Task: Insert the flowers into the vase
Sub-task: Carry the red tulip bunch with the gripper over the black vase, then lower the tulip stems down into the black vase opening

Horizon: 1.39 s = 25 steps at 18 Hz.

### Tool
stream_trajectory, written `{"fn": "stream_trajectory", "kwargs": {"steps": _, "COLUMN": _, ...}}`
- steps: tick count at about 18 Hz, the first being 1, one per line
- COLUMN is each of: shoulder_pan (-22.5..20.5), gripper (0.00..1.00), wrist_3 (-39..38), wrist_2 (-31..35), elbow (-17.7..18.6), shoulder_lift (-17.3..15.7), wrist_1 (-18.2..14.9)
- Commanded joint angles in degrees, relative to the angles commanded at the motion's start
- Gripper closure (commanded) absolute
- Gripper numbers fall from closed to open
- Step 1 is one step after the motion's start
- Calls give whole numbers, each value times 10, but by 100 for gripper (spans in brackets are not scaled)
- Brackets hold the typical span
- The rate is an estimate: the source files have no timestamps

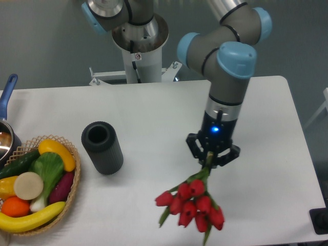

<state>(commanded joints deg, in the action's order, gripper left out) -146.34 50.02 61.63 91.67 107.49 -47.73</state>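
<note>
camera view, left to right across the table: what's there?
Blue-handled pot → basket of vegetables → vase → flowers, stems gripped by the gripper.

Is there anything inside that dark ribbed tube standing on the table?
The vase shows only a dark, shadowed mouth with nothing sticking out; its bottom is hidden. The flowers hang from the claw, off to its right.
</note>
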Motion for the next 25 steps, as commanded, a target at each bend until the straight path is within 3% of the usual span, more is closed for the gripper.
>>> {"fn": "stream_trajectory", "kwargs": {"steps": 5, "shoulder_pan": 5, "gripper": 100, "wrist_3": -4, "wrist_2": -145, "elbow": 11, "shoulder_lift": -21, "wrist_1": 58}}
{"fn": "stream_trajectory", "kwargs": {"steps": 8, "shoulder_pan": 3, "gripper": 100, "wrist_3": -12, "wrist_2": -256, "elbow": 25, "shoulder_lift": -36, "wrist_1": 60}}
{"fn": "stream_trajectory", "kwargs": {"steps": 12, "shoulder_pan": 1, "gripper": 100, "wrist_3": -8, "wrist_2": -332, "elbow": 48, "shoulder_lift": -58, "wrist_1": 72}}
{"fn": "stream_trajectory", "kwargs": {"steps": 17, "shoulder_pan": 3, "gripper": 100, "wrist_3": 8, "wrist_2": -400, "elbow": 68, "shoulder_lift": -76, "wrist_1": 76}}
{"fn": "stream_trajectory", "kwargs": {"steps": 25, "shoulder_pan": 6, "gripper": 100, "wrist_3": 92, "wrist_2": -465, "elbow": 177, "shoulder_lift": -141, "wrist_1": 76}}
